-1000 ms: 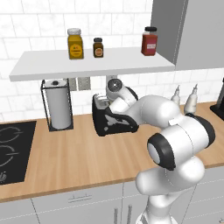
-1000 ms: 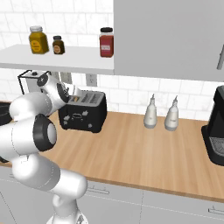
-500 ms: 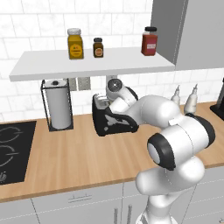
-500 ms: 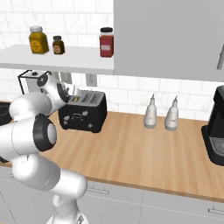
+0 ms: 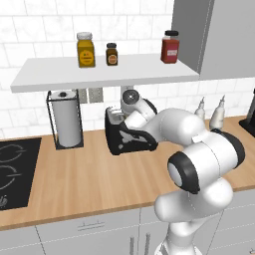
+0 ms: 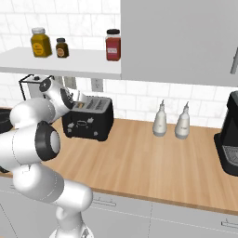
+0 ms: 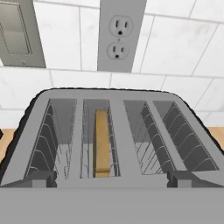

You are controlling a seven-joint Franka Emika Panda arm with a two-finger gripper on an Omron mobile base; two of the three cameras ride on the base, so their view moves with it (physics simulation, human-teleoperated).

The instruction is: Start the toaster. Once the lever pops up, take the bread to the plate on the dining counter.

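Setting: kitchen wall of glossy white tile [image 5: 30, 20], with a light-wood worktop [image 5: 84, 184] running along it above pale grey drawer fronts.
Toaster [image 6: 88, 122]: black, boxy, rounded corners, small white marks on its front; silver-grey top with wire-lined slots; it stands at the back edge of the worktop, against the tiles.
Bread [image 7: 102, 142]: thin tan-brown slice, seen edge-on, upright and sunk in the second slot from the left in the hand view.
Gripper [image 7: 112, 178]: poised directly above the toaster's top; two dark fingertips [image 7: 40, 177] spread wide to either side, with nothing between them.
Arm: white glossy shells with dark joints, bent low over the toaster in both base views.
Wall fittings: grey double outlet [image 7: 118, 37] and a grey switch plate [image 7: 17, 33] on the tiles behind the toaster.
Shelf [image 5: 104, 72]: flat white board above the toaster, carrying a yellow jar [image 5: 85, 49], a small dark jar [image 5: 111, 54] and a red jar [image 5: 170, 47].
Paper towel [image 5: 66, 122]: white roll, upright in a thin black wire holder, just left of the toaster.
Hob [image 5: 12, 172]: flat black glass at the worktop's left end.
Bottles [image 6: 171, 121]: two pale, pear-shaped, narrow-necked, side by side near the back edge, right of the toaster.
Coffee machine [image 6: 228, 135]: black, at the right end.
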